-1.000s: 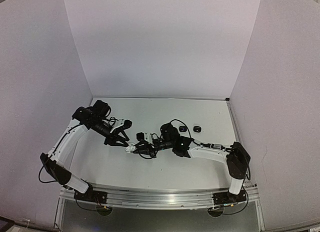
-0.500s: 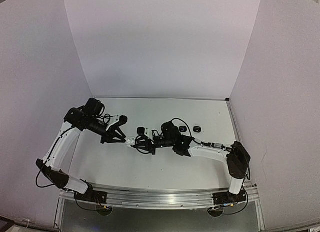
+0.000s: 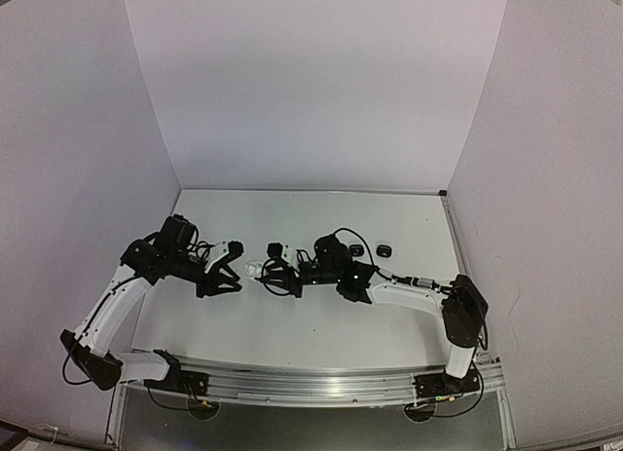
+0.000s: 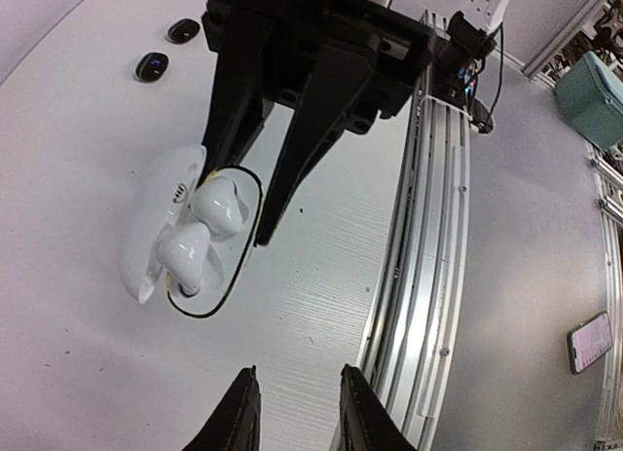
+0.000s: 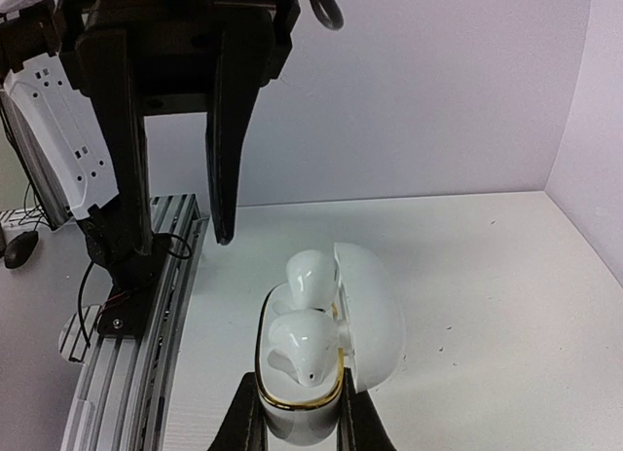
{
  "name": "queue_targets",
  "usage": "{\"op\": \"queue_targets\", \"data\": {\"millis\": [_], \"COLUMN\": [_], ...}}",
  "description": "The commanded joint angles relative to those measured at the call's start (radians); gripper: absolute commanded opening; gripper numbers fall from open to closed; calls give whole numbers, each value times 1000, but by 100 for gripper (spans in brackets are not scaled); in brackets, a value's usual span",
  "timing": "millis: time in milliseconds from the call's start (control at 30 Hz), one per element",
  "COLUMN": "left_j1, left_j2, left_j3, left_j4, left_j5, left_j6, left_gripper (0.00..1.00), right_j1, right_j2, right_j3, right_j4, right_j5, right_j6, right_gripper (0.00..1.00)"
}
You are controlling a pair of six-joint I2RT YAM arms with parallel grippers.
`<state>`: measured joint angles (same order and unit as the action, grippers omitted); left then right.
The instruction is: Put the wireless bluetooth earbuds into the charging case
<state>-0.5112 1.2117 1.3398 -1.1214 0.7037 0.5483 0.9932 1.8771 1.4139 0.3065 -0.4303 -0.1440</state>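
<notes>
White walls (image 3: 311,81) enclose a white table (image 3: 321,324); right tool (image 5: 292,417) apparently clamps the charging case (image 5: 336,324), left tool (image 4: 297,378) gaping.

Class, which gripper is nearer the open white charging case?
Right: the right gripper has its jaws clasping the white charging case; the left gripper hangs open beside it, apart.

Top view: the charging case (image 3: 255,269) is just a white speck, so you can't read its contents there. The two dark items (image 3: 356,250) right of it on the worktop (image 3: 321,324) are too small to call buds or cases.

Right wrist: the case's base runs off the bottom edge. The right gripper (image 5: 299,388) shows only its finger ends. The white earbuds (image 5: 310,276) have their stems hidden in the wells.

Left wrist: the left gripper (image 4: 297,373) is cut off the same way, finger ends only.
</notes>
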Motion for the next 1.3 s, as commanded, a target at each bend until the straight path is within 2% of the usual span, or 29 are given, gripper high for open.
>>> {"op": "queue_targets", "data": {"millis": [0, 100, 233, 500, 867, 1267], "left_j1": [-6, -6, -6, -28, -40, -40], "left_j2": [-54, -59, -49, -4, 7, 13], "left_j3": [-21, -29, -40, -8, 1, 61], "left_j4": [183, 230, 260, 265, 270, 112], "left_j5": [-14, 16, 36, -26, -54, -49], "left_j6": [-84, -116, -133, -124, -127, -83], "left_gripper": [28, 24, 24, 20, 20, 18], "right_j1": [-1, -1, -1, -1, -1, -1], "right_j2": [-16, -11, -6, -5, 2, 0], "right_j3": [41, 47, 52, 51, 56, 54], "right_j4": [36, 34, 34, 36, 34, 34], "right_j5": [5, 5, 4, -5, -14, -12], "right_j6": [4, 3, 1, -2, -3, -8], "right_gripper": [0, 0, 0, 0, 0, 0]}}
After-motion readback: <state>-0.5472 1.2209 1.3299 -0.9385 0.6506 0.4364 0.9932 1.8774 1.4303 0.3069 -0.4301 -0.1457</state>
